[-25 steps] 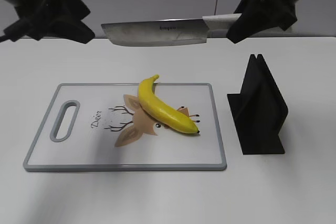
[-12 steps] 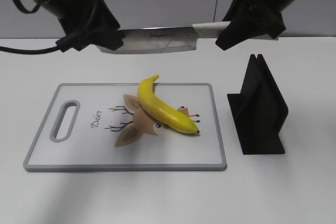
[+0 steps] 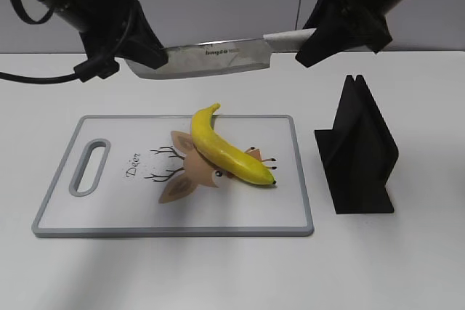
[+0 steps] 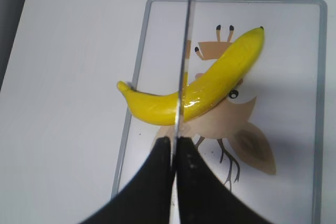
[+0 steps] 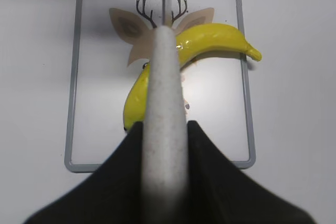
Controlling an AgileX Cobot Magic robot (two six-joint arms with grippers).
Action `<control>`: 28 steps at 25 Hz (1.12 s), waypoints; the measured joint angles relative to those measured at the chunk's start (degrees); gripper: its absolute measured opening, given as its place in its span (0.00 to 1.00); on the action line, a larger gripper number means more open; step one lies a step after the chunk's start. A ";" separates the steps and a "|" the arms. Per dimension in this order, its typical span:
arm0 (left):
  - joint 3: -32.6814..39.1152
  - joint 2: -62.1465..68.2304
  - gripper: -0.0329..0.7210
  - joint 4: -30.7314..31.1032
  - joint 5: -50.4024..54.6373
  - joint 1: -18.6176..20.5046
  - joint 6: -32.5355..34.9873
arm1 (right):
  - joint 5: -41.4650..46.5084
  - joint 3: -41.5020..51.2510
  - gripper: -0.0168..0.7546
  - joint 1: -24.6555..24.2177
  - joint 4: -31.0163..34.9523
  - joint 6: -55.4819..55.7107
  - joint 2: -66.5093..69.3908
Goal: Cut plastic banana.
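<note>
The yellow plastic banana [image 3: 227, 147] lies whole on the white cutting board [image 3: 109, 208], stem to the back; it also shows in the left wrist view [image 4: 210, 85] and the right wrist view [image 5: 210, 39]. A cleaver knife [image 3: 207, 57] hangs level above the board's far edge. My right gripper [image 3: 311, 36] is shut on its white handle [image 5: 165, 119]. My left gripper [image 3: 145, 59] is shut on the blade's tip [image 4: 181, 87], seen edge-on in the left wrist view. The knife is well above the banana and not touching it.
A black knife stand [image 3: 357, 149] sits on the table right of the board. The board has a grey rim, a handle slot [image 3: 89, 166] at its left and a deer drawing [image 3: 190, 172] under the banana. The white table surrounds it.
My left gripper has come in from the left and closed on the blade's tip. The knife has dropped a little and tilts slightly down to the left. The banana has not moved.
</note>
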 joint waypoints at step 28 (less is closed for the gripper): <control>0.00 7.14 0.03 7.14 -1.29 -2.67 -5.32 | -6.99 -2.54 0.25 9.49 -28.46 11.02 9.85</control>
